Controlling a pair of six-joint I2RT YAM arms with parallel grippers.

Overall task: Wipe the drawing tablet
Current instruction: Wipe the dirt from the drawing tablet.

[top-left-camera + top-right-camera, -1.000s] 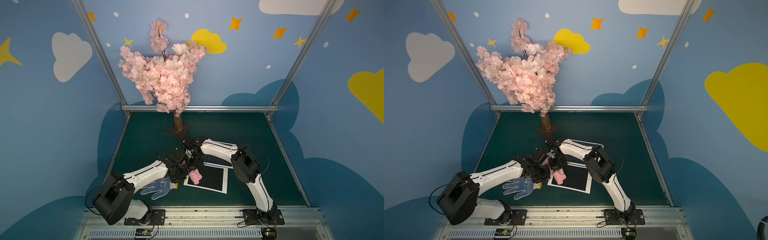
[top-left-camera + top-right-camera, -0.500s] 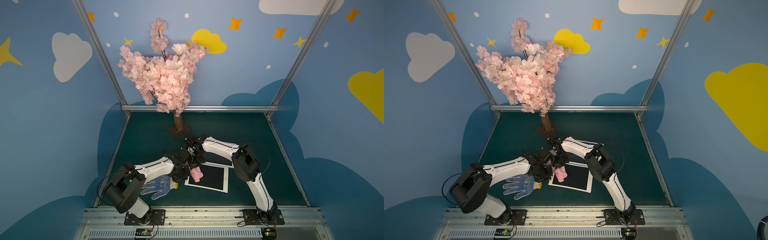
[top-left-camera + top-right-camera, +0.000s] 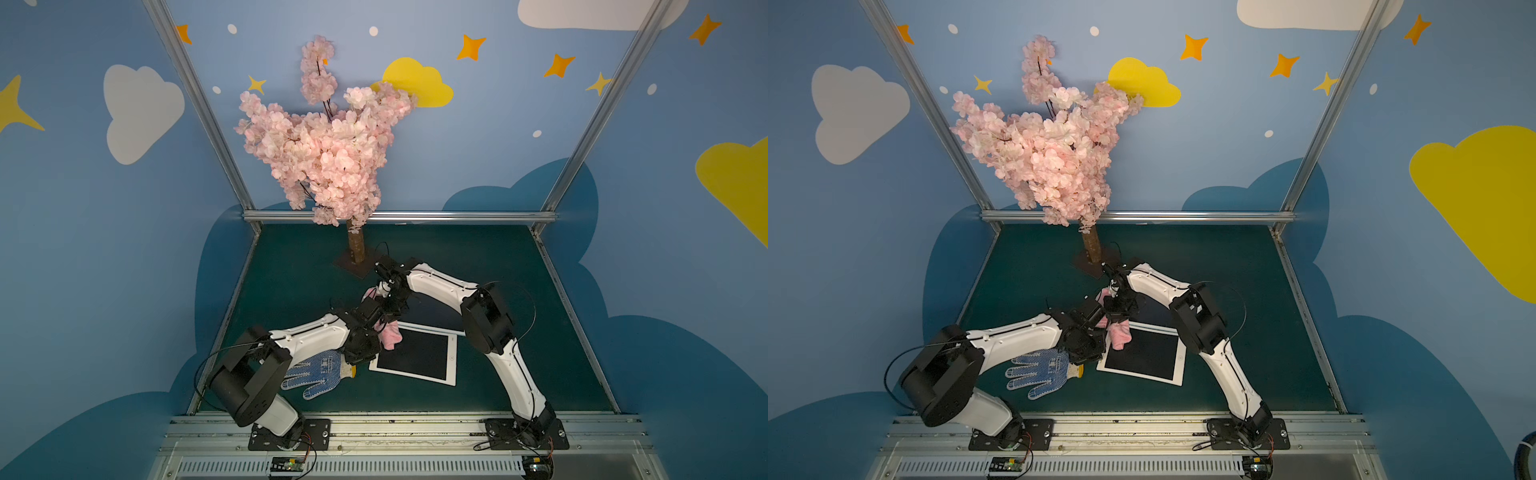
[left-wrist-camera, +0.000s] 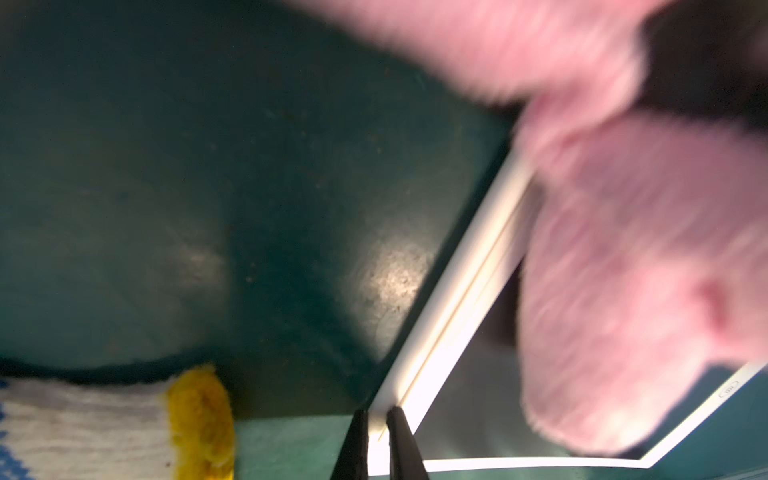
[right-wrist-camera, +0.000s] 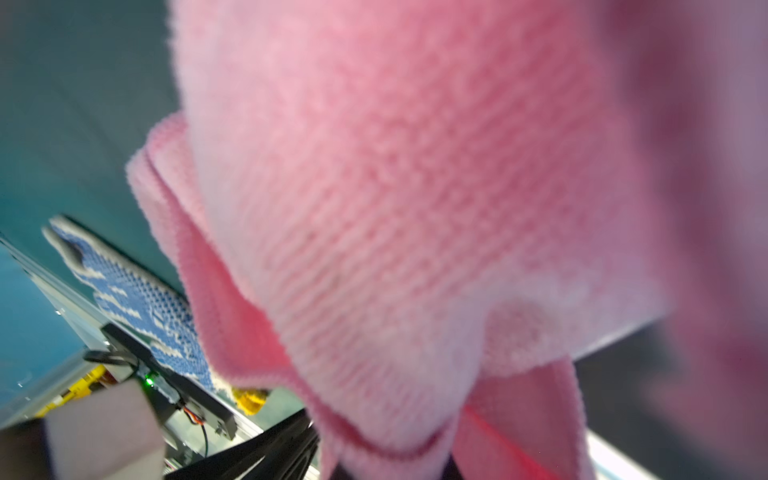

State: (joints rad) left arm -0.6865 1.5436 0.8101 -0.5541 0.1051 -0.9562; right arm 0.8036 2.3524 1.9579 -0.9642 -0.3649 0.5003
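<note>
The right end effector (image 3: 1116,316) is clenched on a pink cloth (image 3: 390,336), which hangs bunched over the far left corner of the tablet (image 3: 419,357). In both top views the tablet lies flat on the green desk (image 3: 478,270), with a blue-dotted glove (image 3: 316,374) just beside its left edge. The left end effector (image 4: 378,419) is all but closed, its tips at the tablet's white rim (whether they pinch the rim or only sit over it I cannot tell).

The step in hand looks like the start of a wipe. To do it well, lower the cloth until its bulk presses lightly on the dark screen instead of dangling. Then drag it in straight, overlapping strokes from that corner to the opposite edge. Hold the left tips steady at the rim so the tablet does not slide. Mind the two wrists, which sit very close together.
</note>
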